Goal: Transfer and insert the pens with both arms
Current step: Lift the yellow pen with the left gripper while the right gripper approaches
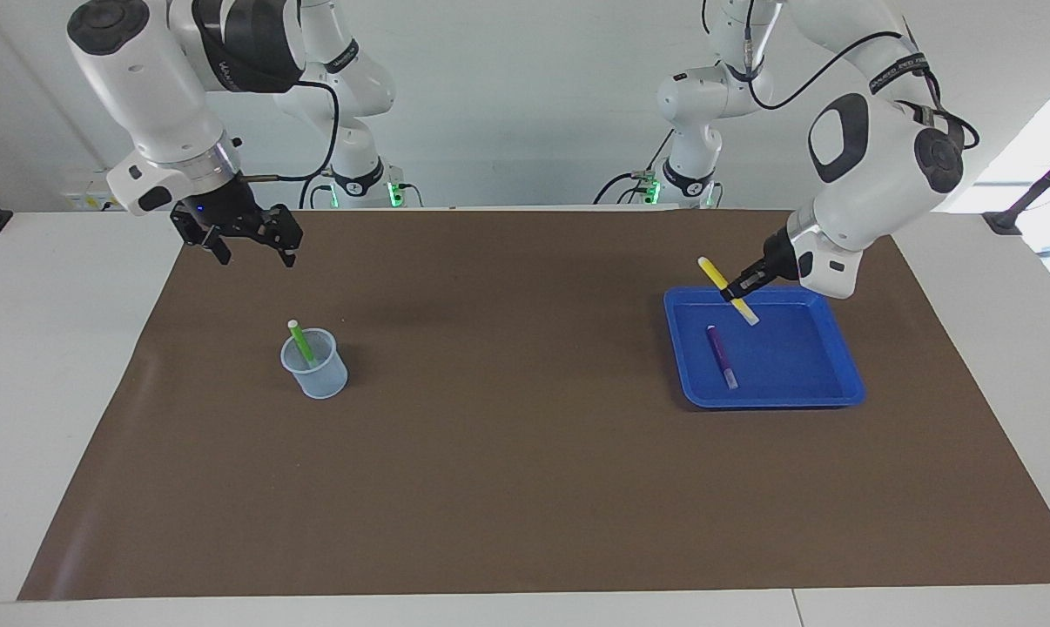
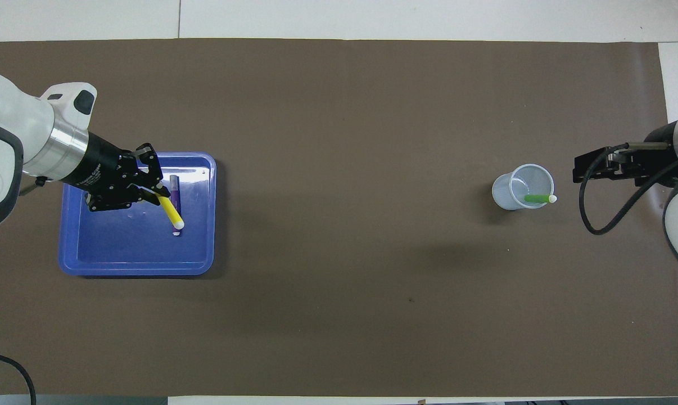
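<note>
Brown mat (image 1: 525, 488) covers the table. Clear cup (image 1: 314, 364) at the right arm's end, green pen (image 1: 300, 340) standing tilted in it, pale tip up, leaning toward 11 o'clock in the facing view. Right gripper (image 1: 248, 246) waits above the mat at 11 o'clock from the cup, fingers spread, nothing in them. Blue tray (image 1: 838, 383) at the left arm's end; purple pen (image 1: 722, 355) lies flat in it. Left gripper (image 1: 739, 288) over the tray, clenched on the yellow pen (image 1: 715, 273), which is tilted and lifted clear of the tray
</note>
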{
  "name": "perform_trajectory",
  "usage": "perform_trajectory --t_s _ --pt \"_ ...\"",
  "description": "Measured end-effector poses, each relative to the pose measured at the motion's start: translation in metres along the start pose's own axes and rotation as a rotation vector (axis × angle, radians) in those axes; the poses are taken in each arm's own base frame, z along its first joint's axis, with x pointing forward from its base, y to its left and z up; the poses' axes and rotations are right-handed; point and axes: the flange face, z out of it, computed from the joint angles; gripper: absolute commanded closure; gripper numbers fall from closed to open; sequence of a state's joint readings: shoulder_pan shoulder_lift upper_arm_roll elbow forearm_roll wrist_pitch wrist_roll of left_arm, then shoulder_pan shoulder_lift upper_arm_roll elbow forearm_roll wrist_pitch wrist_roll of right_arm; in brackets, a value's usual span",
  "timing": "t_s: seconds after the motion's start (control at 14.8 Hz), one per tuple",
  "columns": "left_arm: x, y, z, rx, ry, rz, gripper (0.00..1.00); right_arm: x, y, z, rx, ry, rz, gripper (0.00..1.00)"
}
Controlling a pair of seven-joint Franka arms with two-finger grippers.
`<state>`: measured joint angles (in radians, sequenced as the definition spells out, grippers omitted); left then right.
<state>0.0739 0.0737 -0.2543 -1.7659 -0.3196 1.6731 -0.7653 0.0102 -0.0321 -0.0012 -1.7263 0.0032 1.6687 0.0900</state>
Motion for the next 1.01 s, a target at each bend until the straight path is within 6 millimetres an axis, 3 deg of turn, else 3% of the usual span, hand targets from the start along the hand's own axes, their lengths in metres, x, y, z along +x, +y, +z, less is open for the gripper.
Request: perform_trajectory --t_s 0.2,0.47,0.74,1.01 --pt "-0.051 0.029 -0.007 -0.074 -0.073 -0.197 1.00 0.000 -0.002 0.000 0.000 0.000 -0.004 0.00" --pt "-0.090 0.055 -0.003 -0.133 -0.234 -0.424 1.00 -0.002 -0.009 -0.002 0.006 0.004 -0.012 0.00" --pt "-0.110 0.072 0.004 -0.224 -0.408 -0.616 1.00 -0.016 -0.047 -0.021 0.203 0.008 -0.025 0.00" --pt "-0.158 0.092 0.034 -0.341 -0.486 -0.748 1.00 -0.025 -0.094 -0.031 0.461 -0.023 -0.043 0.00"
